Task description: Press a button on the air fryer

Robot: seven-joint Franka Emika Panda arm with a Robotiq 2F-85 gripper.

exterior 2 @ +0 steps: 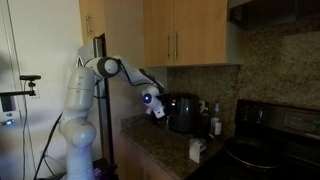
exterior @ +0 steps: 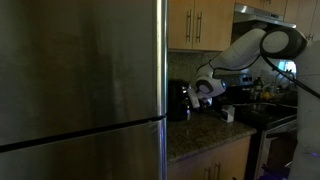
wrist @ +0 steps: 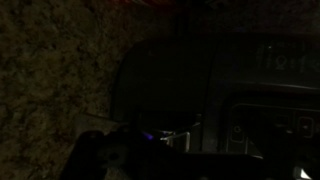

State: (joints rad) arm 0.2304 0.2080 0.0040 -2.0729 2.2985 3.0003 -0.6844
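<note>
In an exterior view, past a stainless fridge (exterior: 80,70), the air fryer (exterior: 178,101) stands on the granite counter (exterior: 200,138) under wood cabinets (exterior: 198,25). The gripper (exterior: 205,92) is just beside its upper part, w/ the arm reaching in from the stove side. Touching or not: too small to tell. Finger spread: fully open.

In an exterior view from the opposite side, the gripper (exterior 2: 153,104) hangs close to the air fryer (exterior 2: 183,113). A white box (exterior 2: 197,150) sits nearer the counter edge, apart from both.

Wrist view: v. dark. The air fryer's black top (wrist: 175,75) fills mid-frame, granite at left.

Progress, my est.: approach approx. done, but no press evidenced yet. Left to do: close the last gap, push a button, back off.
</note>
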